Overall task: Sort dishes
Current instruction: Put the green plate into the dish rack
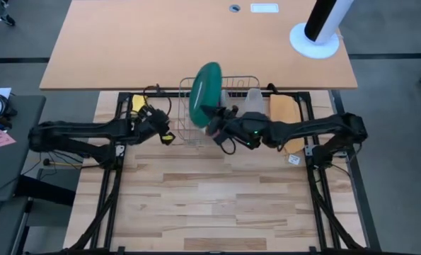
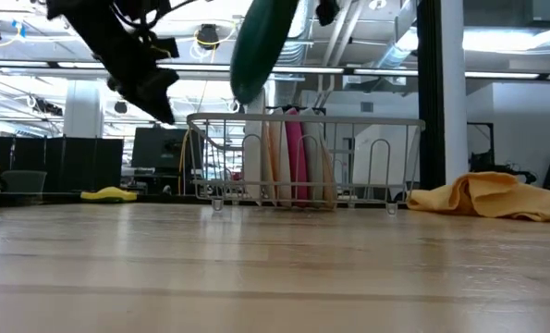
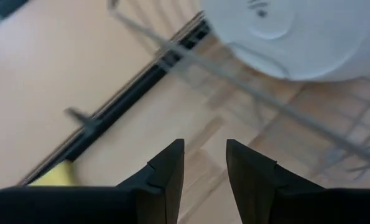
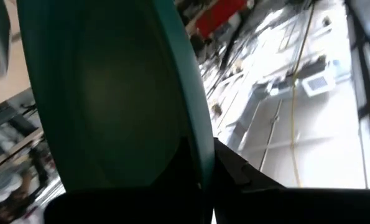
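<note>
Wooden desk [image 1: 217, 198] carries a wire rack [image 1: 221, 106] with plates standing in it. Right end effector [image 1: 211, 119] is clamped on the green plate [image 1: 204, 93], held above the rack. Lower it on edge into a free slot. Left end effector [image 1: 164, 133], fingers apart, waits beside the rack.

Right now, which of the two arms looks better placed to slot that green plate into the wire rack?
The right one. Its hand already grips the round dark green plate on edge, directly above the wire dish rack. The left hand waits empty beside the rack, fingers slightly parted.
</note>
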